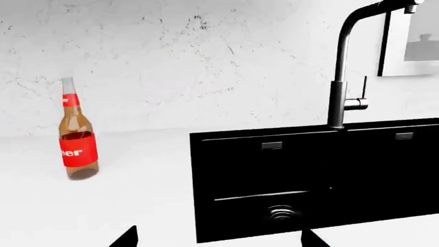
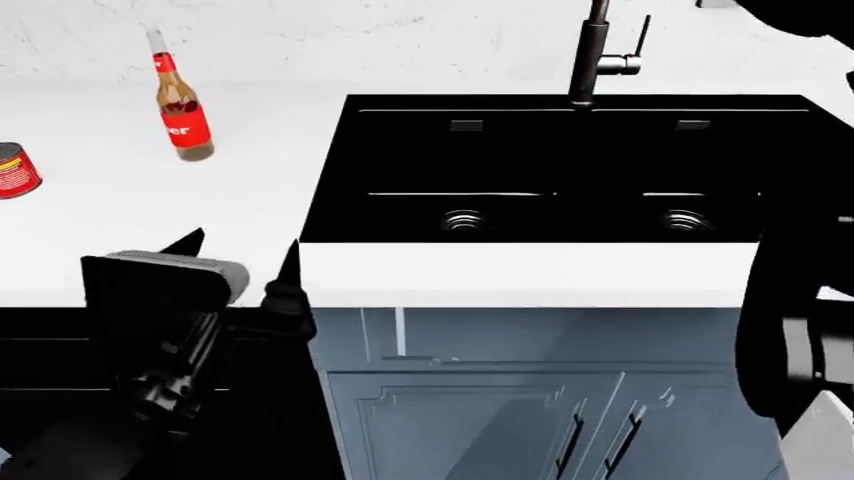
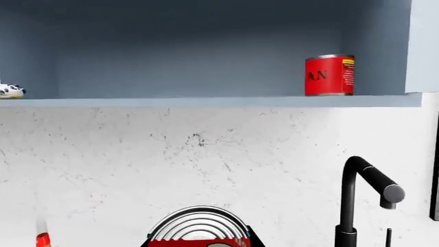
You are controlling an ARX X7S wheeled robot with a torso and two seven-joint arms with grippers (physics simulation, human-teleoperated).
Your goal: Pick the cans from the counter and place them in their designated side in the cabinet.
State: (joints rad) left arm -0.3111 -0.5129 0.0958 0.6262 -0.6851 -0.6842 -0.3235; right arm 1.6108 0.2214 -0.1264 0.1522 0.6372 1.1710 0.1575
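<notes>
One can (image 3: 330, 75) is already shelved at the cabinet's (image 3: 205, 102) three o'clock end; another (image 3: 199, 243) is clamped in the right pincer (image 3: 199, 242) — a lift is called for. A third (image 2: 16, 170) sits on the worktop (image 2: 200, 200) at nine o'clock; the left pincer (image 2: 238, 265) is held apart.

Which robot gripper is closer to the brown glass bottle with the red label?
Left. The left gripper sits at the counter's front edge, below the brown glass bottle. The right arm is far across the black sink.
</notes>
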